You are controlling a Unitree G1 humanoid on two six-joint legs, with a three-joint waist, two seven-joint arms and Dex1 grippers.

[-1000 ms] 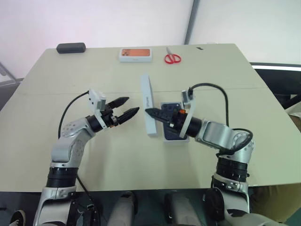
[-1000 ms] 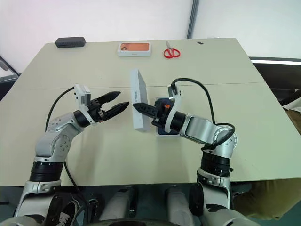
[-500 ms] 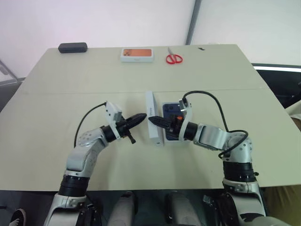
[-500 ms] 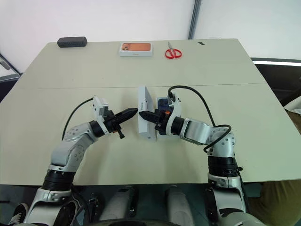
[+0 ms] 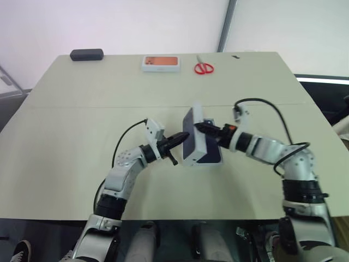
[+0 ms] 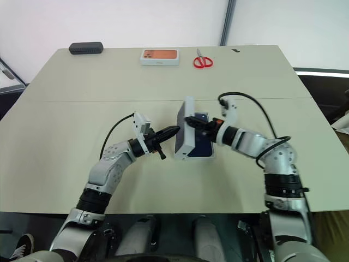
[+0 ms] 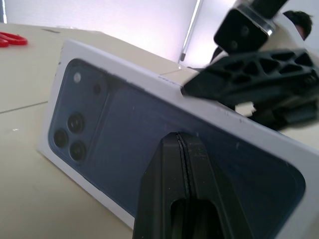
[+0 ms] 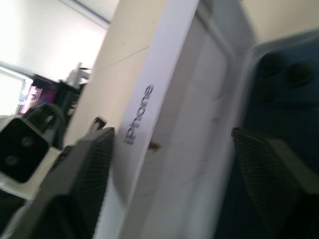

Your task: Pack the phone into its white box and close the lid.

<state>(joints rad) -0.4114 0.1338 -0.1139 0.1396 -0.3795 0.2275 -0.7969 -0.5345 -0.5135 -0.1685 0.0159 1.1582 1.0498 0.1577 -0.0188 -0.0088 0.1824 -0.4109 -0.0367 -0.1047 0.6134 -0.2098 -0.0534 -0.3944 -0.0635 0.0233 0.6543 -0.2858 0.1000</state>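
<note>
The lid (image 5: 192, 140) stands on its long edge, leaning over the white box (image 5: 218, 162). In the box lies the dark blue phone (image 5: 210, 154), partly hidden by the lid. My left gripper (image 5: 184, 136) is shut and holds nothing. Its tip touches the lid's printed outer face (image 7: 124, 124). My right gripper (image 5: 199, 127) comes from the other side and is open. Its fingers (image 8: 89, 164) stand on either side of the lid's upper rim (image 8: 149, 109), apart from it.
At the table's far edge lie a white box with an orange picture (image 5: 160, 63), red scissors (image 5: 203, 67) and a black case (image 5: 86, 54). Bare tabletop lies to the left and right of the arms.
The left gripper shut and moved right until its tip met the lid. The right gripper opened and drew back to the right. The lid tipped from upright toward the box.
</note>
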